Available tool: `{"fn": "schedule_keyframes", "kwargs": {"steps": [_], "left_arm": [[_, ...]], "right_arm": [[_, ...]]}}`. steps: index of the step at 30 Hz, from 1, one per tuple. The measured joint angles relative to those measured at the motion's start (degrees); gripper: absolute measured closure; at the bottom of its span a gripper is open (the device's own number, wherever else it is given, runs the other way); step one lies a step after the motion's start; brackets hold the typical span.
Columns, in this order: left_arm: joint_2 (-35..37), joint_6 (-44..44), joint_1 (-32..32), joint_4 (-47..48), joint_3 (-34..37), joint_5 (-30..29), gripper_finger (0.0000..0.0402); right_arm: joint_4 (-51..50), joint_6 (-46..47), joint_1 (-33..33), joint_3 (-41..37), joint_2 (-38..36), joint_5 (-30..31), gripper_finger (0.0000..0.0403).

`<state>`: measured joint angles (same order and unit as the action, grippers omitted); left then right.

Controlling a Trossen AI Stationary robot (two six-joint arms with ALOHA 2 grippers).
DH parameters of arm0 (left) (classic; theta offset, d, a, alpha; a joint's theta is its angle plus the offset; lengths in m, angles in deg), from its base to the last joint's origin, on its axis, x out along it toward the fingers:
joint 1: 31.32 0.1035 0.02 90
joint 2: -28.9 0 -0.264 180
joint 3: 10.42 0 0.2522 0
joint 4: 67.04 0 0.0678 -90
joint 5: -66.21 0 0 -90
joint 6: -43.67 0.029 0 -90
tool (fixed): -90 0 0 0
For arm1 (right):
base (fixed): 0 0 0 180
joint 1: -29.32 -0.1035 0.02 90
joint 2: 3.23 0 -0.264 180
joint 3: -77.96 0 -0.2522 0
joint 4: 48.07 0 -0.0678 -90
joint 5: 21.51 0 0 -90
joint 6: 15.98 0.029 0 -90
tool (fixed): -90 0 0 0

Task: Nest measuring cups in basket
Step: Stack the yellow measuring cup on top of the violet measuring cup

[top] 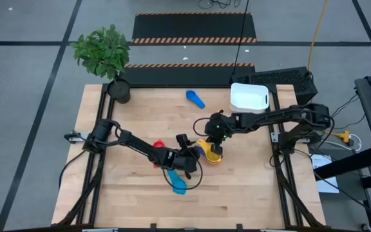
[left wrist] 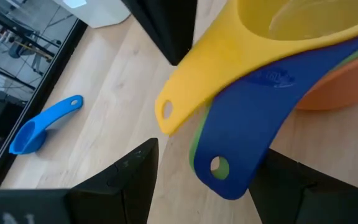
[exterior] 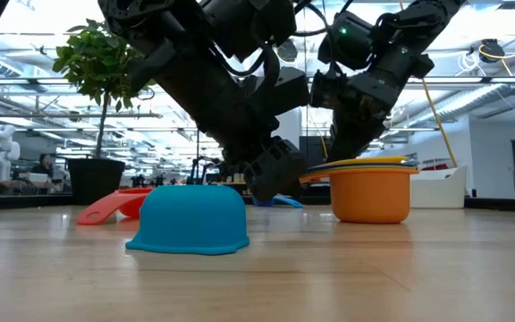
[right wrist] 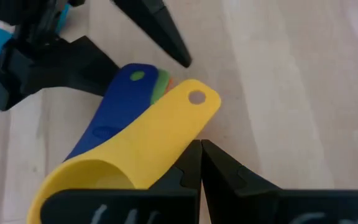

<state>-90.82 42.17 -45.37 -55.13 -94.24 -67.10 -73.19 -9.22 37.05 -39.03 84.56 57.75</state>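
Nested cups [top: 214, 153] mid-tabletop [top: 250, 187], yellow on top, outside basket [top: 248, 97]. Left tool [left wrist: 207, 186] released, straddling navy handle [left wrist: 241, 124]. Right tool [right wrist: 201, 152] clenched, empty, beside yellow handle [right wrist: 166, 130].

Grey floor [top: 24, 96], striped mats [top: 195, 29]

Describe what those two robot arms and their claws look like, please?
Both arms are black and jointed, built of tubular segments with dark cables looped alongside. The left arm ends in the left claw; the right arm ends in the right claw. Each claw has two flat, dark, tapering fingers. A small green light glows near the right wrist.
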Motion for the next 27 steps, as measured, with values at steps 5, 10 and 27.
{"fn": "schedule_keyframes", "kwargs": {"steps": [5, 10, 27], "left_arm": [[0.02, 0.82, 0.00, 0.00, 0.00, -0.04, 0.0176], [0.02, 1.49, 0.00, -0.01, 0.00, -0.21, 0.0176], [0.09, 4.80, -0.16, 0.20, 0.00, 1.74, 0.0176]], "right_arm": [[0.05, -0.19, -1.52, 0.00, 0.00, -0.07, 0.0403], [0.39, -0.61, -2.31, 0.00, 0.00, -0.07, 0.0403], [3.83, -2.91, -3.41, 0.00, 0.00, -4.68, 0.0403]]}}
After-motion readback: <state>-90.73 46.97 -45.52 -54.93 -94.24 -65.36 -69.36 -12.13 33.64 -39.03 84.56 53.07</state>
